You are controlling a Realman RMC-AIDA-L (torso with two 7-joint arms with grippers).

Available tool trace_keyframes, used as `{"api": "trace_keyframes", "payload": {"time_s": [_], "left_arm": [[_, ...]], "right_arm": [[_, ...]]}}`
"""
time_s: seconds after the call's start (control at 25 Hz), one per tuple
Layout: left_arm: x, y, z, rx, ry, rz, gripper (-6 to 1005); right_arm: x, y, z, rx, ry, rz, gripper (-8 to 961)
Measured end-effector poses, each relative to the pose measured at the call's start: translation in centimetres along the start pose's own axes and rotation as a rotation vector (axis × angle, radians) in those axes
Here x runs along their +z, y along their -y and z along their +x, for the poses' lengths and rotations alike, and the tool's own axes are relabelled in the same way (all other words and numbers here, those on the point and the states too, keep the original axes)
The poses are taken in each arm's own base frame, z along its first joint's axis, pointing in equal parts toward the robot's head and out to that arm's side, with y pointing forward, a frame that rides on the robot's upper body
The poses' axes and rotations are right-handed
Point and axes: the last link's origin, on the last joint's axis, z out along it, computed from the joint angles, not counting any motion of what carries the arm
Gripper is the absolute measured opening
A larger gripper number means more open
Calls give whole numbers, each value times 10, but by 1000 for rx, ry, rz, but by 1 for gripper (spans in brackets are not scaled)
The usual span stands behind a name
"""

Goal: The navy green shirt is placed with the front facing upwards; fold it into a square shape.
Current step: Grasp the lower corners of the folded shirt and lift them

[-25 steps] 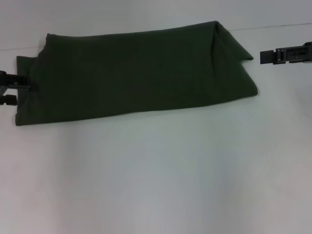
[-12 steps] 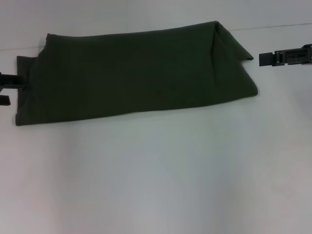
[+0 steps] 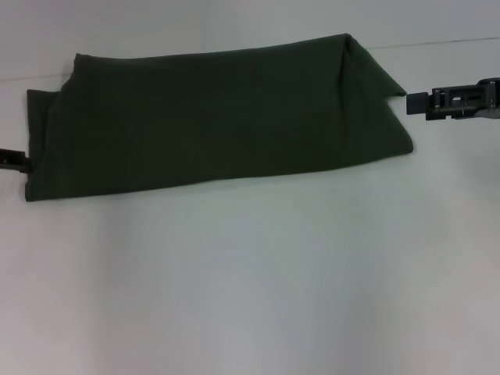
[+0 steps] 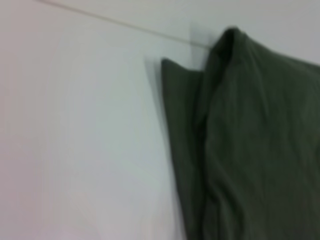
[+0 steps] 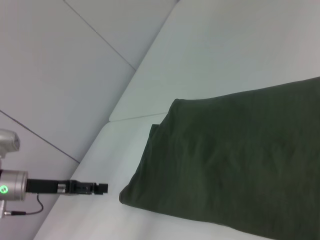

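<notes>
The navy green shirt (image 3: 219, 117) lies folded into a long band across the far half of the white table, plain green side up, with no lettering showing. One pointed corner sticks out at its right end (image 3: 391, 84). My right gripper (image 3: 418, 103) hovers just right of that corner, apart from the cloth. Only a dark sliver of my left gripper (image 3: 14, 162) shows, at the picture's left border beside the shirt's left end; it appears farther off as left gripper (image 5: 97, 188). The left wrist view shows the shirt (image 4: 250, 150) with its layered end edge. The shirt (image 5: 235, 175) also fills the lower right of the right wrist view.
The white table (image 3: 250, 281) stretches bare from the shirt to the near edge of view. A thin seam (image 3: 445, 41) runs across the surface behind the shirt. Grey wall panels (image 5: 60, 75) stand beyond the table's far side.
My left gripper has pulled back leftward off the shirt's left end, almost out of view. My right gripper has shifted slightly left and down toward the shirt's right corner. The shirt has not moved.
</notes>
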Motion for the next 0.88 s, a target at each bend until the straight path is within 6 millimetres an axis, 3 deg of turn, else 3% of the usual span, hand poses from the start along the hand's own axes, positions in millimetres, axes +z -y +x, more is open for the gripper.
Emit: {"api": "trace_keyframes", "payload": {"time_s": [0.24, 0.88], "left_arm": [[10, -11, -4, 25, 44, -32, 827], [29, -18, 0, -43, 21, 4, 825]], "right_arm": [[-2, 2, 0, 20, 9, -2, 925], [-1, 5, -2, 35, 20, 2, 923]]}}
